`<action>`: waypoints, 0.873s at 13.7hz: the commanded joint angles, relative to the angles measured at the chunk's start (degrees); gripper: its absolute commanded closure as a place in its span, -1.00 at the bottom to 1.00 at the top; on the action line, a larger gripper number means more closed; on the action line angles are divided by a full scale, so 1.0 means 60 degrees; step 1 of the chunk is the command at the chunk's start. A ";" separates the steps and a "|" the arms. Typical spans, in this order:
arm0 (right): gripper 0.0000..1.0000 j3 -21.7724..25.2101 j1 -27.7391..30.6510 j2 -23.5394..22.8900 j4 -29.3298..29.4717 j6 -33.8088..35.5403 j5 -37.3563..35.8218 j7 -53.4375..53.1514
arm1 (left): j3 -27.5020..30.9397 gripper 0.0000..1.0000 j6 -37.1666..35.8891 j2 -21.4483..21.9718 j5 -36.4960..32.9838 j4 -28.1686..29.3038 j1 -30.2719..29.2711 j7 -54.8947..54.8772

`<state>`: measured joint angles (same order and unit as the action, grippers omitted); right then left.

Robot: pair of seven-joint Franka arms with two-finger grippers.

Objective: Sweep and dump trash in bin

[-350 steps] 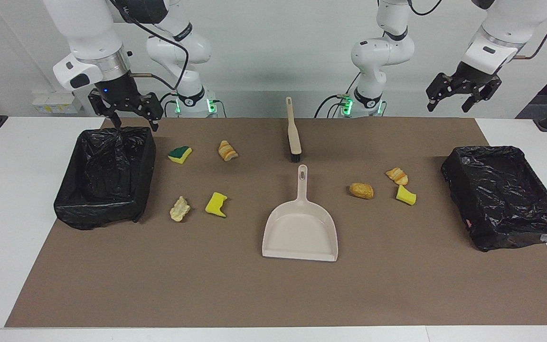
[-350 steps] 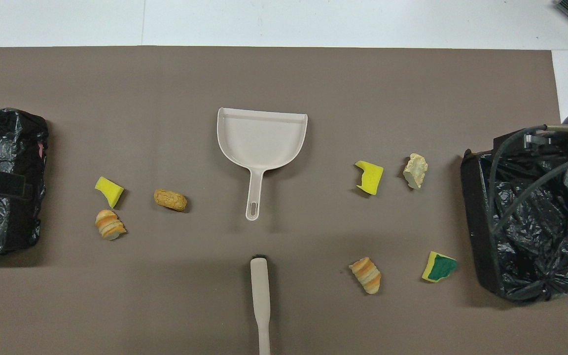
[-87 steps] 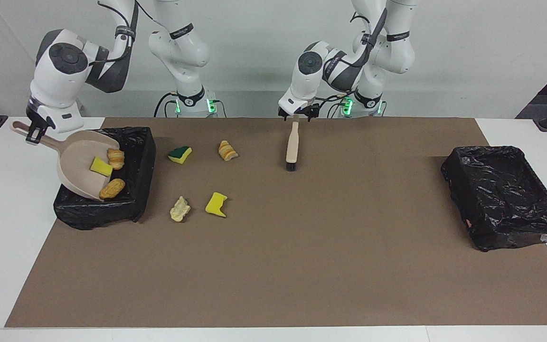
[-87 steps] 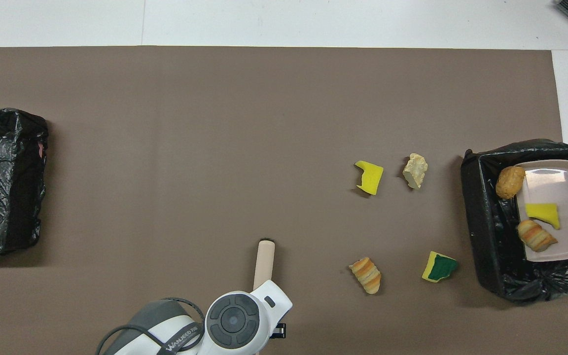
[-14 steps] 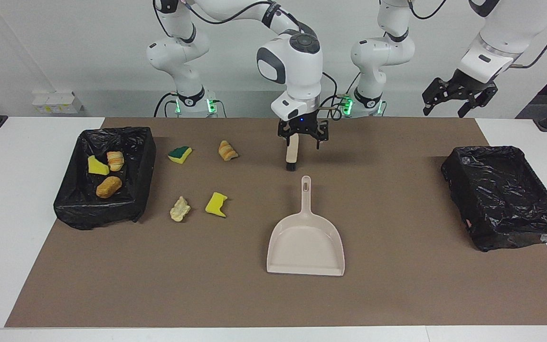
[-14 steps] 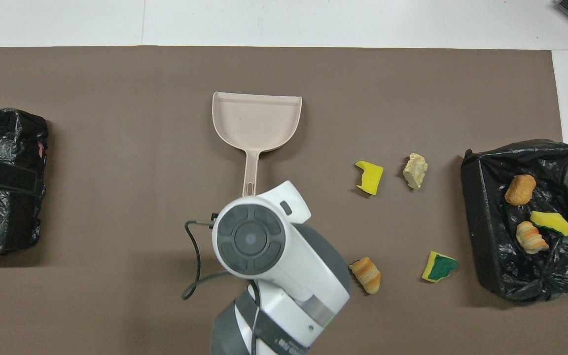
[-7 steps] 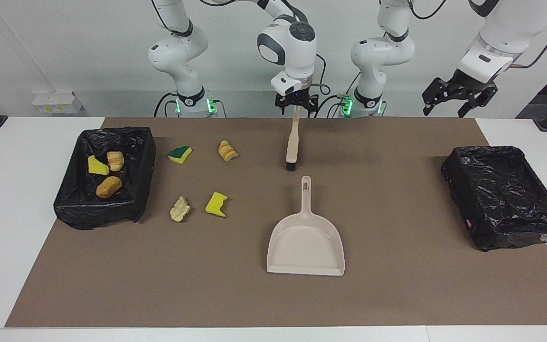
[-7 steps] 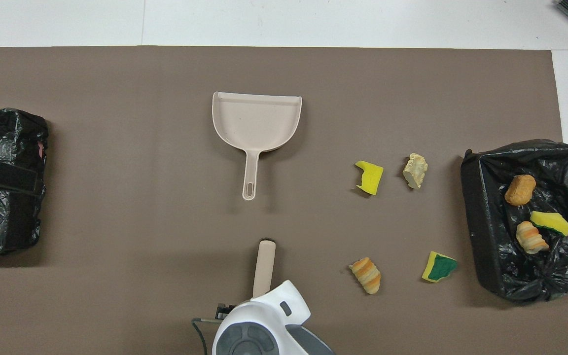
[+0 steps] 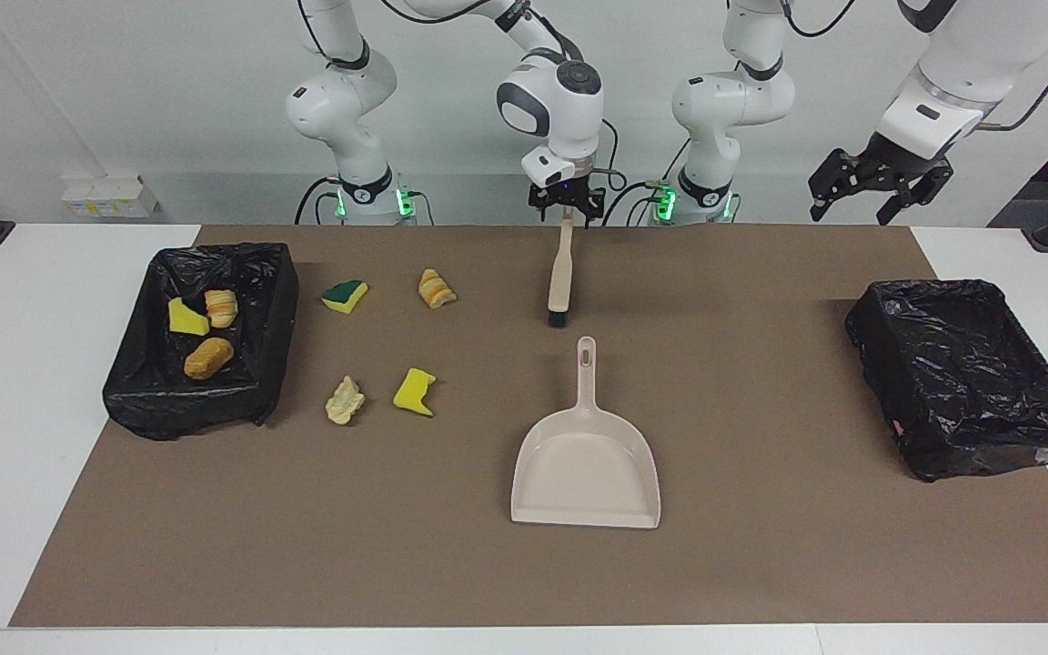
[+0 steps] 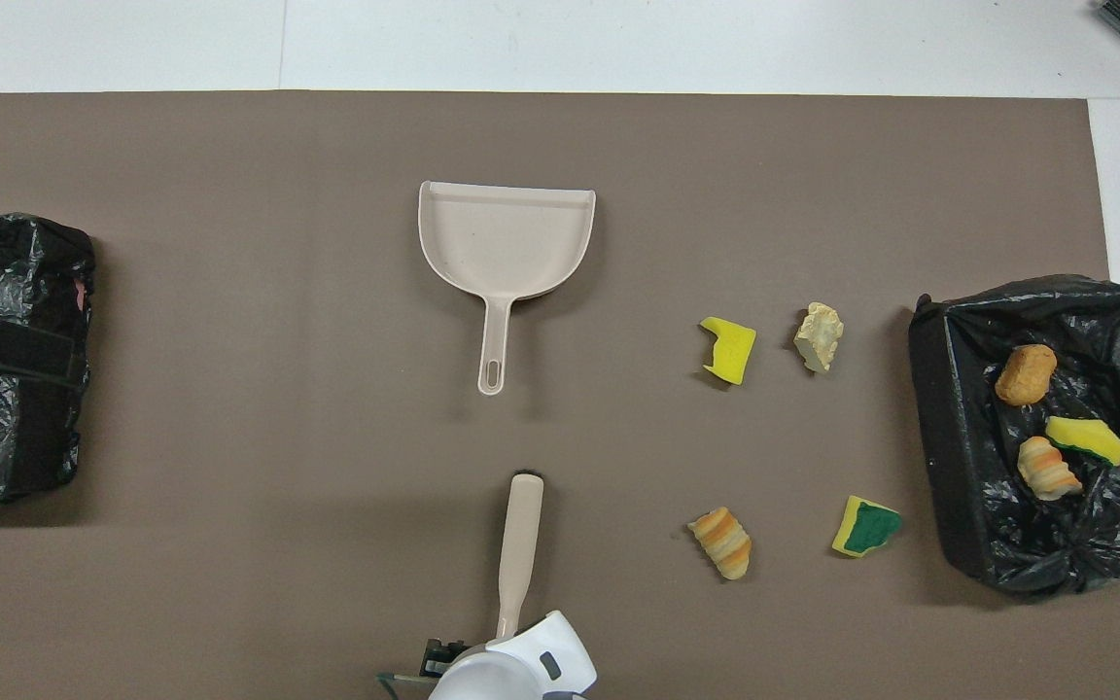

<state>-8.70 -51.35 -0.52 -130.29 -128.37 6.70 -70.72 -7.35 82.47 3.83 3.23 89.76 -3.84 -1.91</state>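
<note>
Left jaws spread; four scraps point(image 9: 414, 391) loose, three binned.

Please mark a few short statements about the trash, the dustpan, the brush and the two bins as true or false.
1. Three scraps lie in the bin at the right arm's end. True.
2. The dustpan holds a yellow sponge chunk. False: it lies empty on the mat.
3. The right end effector is at the brush handle's end. True.
4. The bin at the left arm's end holds all the trash. False: no trash shows in it.
5. Four scraps lie on the mat. True: green-topped sponge, striped lump, pale lump, yellow sponge.
6. The left end effector grips the dustpan's handle. False: it hangs open in the air, waiting.
</note>
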 commanded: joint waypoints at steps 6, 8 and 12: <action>-0.50 0.0014 -0.0069 0.0043 -0.0359 -0.0709 0.0669 -0.0225 | 0.0068 -1.00 0.0040 0.0212 -0.0129 0.0231 0.0098 -0.0077; -0.38 0.0029 -0.0040 0.0028 -0.0374 -0.0709 0.0801 -0.0225 | 0.0068 -1.00 0.0025 0.0212 -0.0129 0.0231 0.0098 -0.0077; 0.57 0.0014 0.0019 -0.0060 -0.0331 -0.0709 0.1153 -0.0093 | 0.0068 -1.00 0.0025 0.0212 -0.0129 0.0231 0.0098 -0.0077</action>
<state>-8.51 -51.41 -0.73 -131.79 -131.00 12.22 -71.22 -7.36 82.44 3.83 3.23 89.76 -3.84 -1.91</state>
